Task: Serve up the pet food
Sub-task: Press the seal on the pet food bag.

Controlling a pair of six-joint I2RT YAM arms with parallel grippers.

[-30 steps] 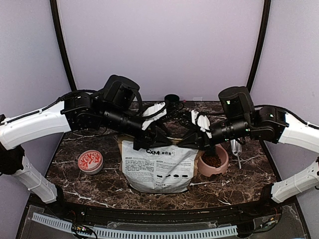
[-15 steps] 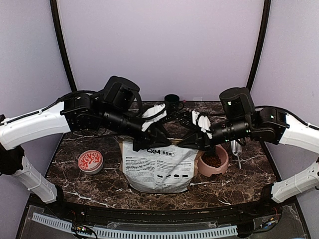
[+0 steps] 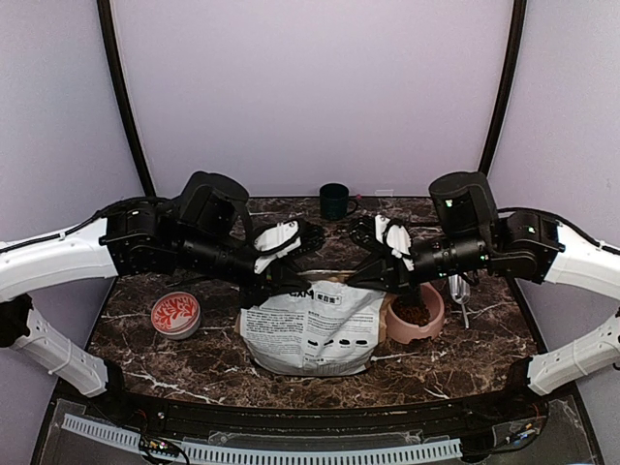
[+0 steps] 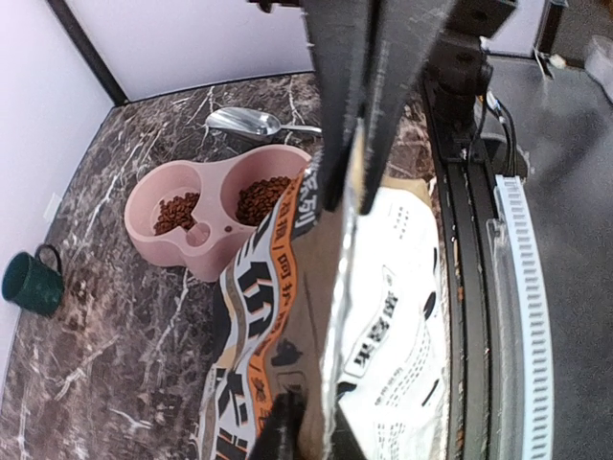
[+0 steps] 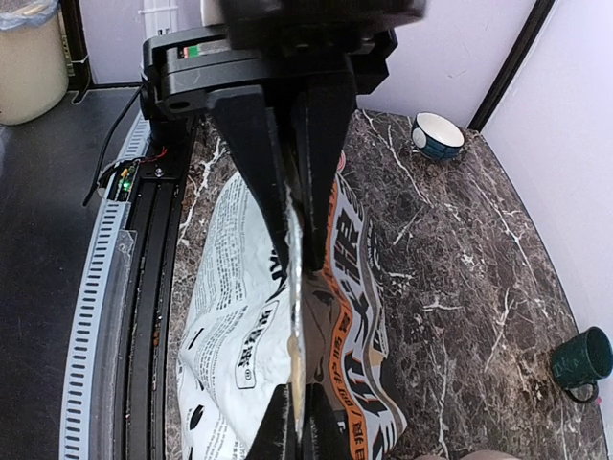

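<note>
From above, we saw the crinkled paper bag (image 3: 310,329) beside a smooth pink bowl (image 3: 400,335) holding brown kibble (image 3: 414,314). In the left wrist view, the left gripper (image 4: 351,196) pinched the bag's foil-lined top edge. In the right wrist view, the right gripper (image 5: 293,225) was clamped on that edge too.

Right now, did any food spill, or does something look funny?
Nothing spilled: the kibble sits inside both cups of the bowl, and I see none on the table. Only the bag looks crumpled, its top edge pinched by the left gripper and right gripper.
</note>
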